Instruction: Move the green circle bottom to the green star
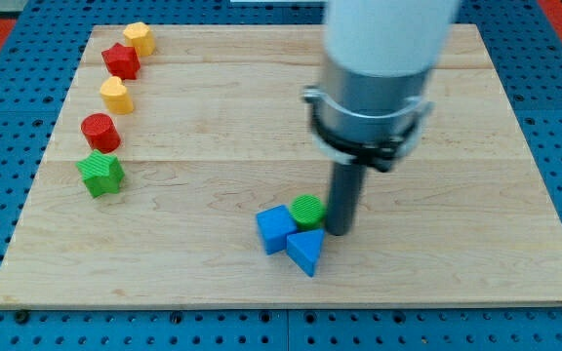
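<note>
My tip (340, 231) (bare rod, no pincer) touches green circle (307, 210)'s right; push left w/ care, skirting blue cube (276, 229), toward green star (101, 174).

Two yellow blocks (139, 37), two red blocks (121, 60), blue cube (276, 230), blue triangle (305, 252), wooden board (457, 146).

Arm (388, 29): wide white cylinder up top, w/ grey metal section below. Dark ring clamp (367, 132) round the grey part, small lugs at sides. Beneath it a straight dark rod, narrower, down to my tip (339, 232).
</note>
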`<action>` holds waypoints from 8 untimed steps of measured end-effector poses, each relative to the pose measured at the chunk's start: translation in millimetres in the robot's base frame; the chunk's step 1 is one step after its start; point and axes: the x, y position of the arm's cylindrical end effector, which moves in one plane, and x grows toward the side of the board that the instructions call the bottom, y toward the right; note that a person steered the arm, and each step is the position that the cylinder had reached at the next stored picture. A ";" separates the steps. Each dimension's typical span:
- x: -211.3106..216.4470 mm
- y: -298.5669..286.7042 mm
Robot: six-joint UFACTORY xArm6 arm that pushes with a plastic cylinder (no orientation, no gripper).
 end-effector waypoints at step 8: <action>-54.3 -125.1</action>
